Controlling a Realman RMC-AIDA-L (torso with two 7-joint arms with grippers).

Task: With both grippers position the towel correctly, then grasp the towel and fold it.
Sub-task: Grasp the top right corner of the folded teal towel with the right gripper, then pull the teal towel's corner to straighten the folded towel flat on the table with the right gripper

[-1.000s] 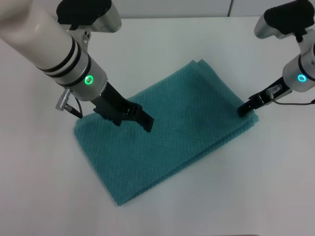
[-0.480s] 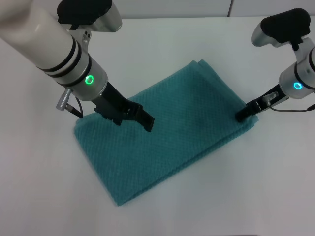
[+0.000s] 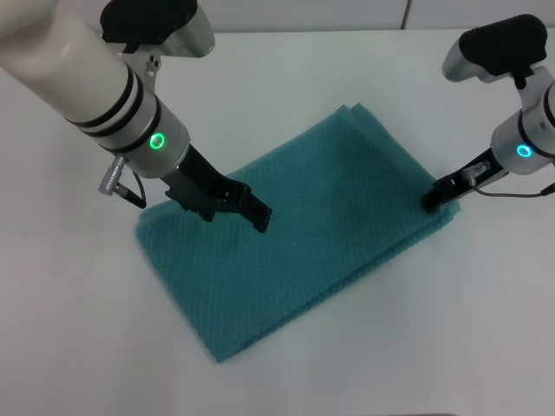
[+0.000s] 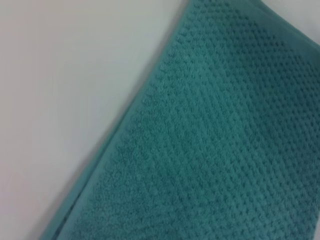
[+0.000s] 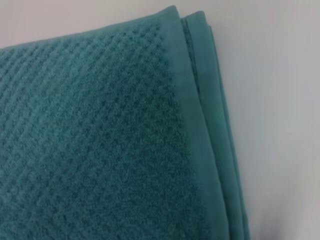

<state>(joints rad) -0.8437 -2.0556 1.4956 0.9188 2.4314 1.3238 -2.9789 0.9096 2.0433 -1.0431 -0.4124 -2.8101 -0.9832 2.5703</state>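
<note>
Repositioning under way: teal waffle-weave towel (image 3: 295, 234), folded in layers, lies diagonally on the white table (image 3: 451, 329). Since a second ago its near-left edge and near corner have shifted slightly rightward, so the cloth is being nudged, not yet folded.
Left gripper (image 3: 247, 208): hovering over the towel's left portion, fingers wide open with nothing between them.
Right gripper (image 3: 431, 199): tip at the towel's right corner, touching the edge; whether its fingers are parted cannot be told.
Right wrist view: stacked hems (image 5: 200, 125) slightly misaligned. Judgement: alignment step continuing; grasp and fold pending.
</note>
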